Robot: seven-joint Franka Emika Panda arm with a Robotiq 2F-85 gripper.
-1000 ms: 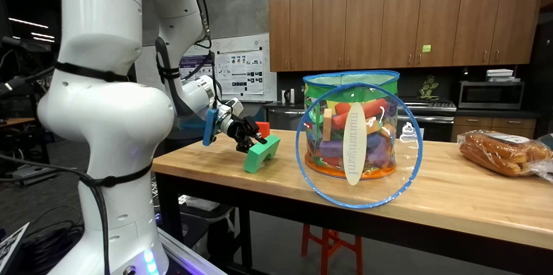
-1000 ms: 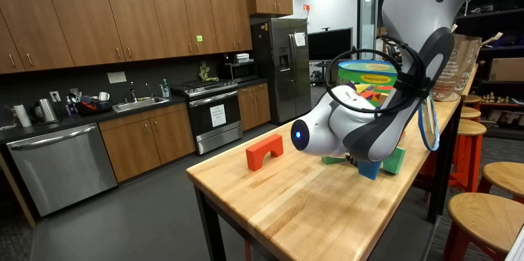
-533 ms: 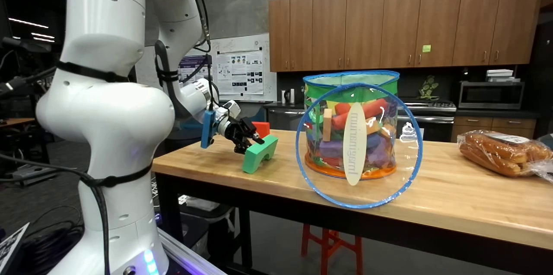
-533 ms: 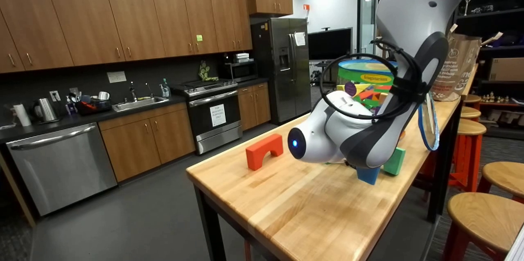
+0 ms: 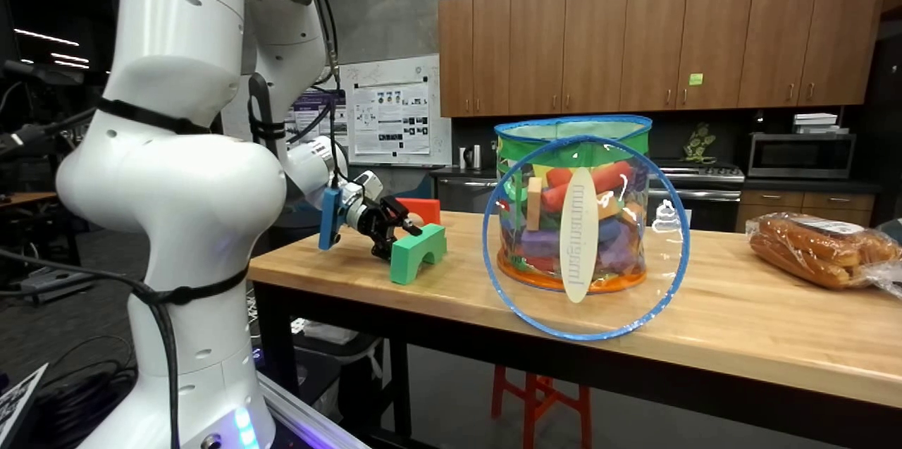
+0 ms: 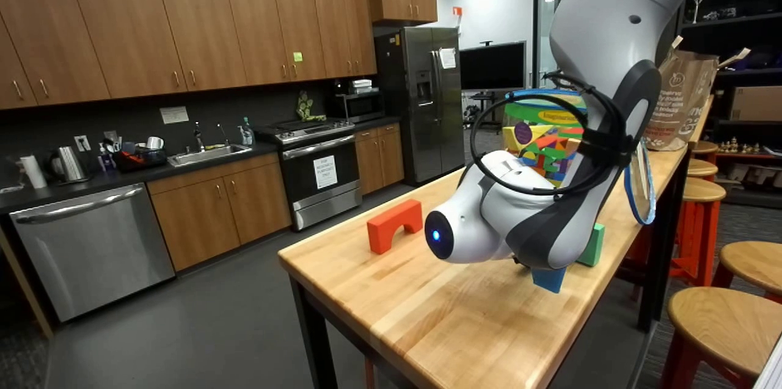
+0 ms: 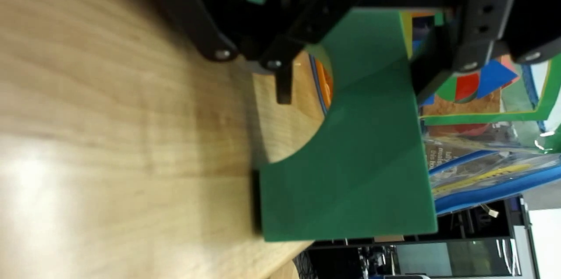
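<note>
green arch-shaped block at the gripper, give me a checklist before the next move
1. Green arch-shaped block standing on its two feet: ok.
2. Black two-finger gripper open: ok, jaws apart.
3. Fingers clear of the block: cannot tell; one lines up with the arch opening.
4. Red arch-shaped block apart from the green one: ok.
5. Clear round plastic lid off the top of the clear plastic drum: ok.
</note>
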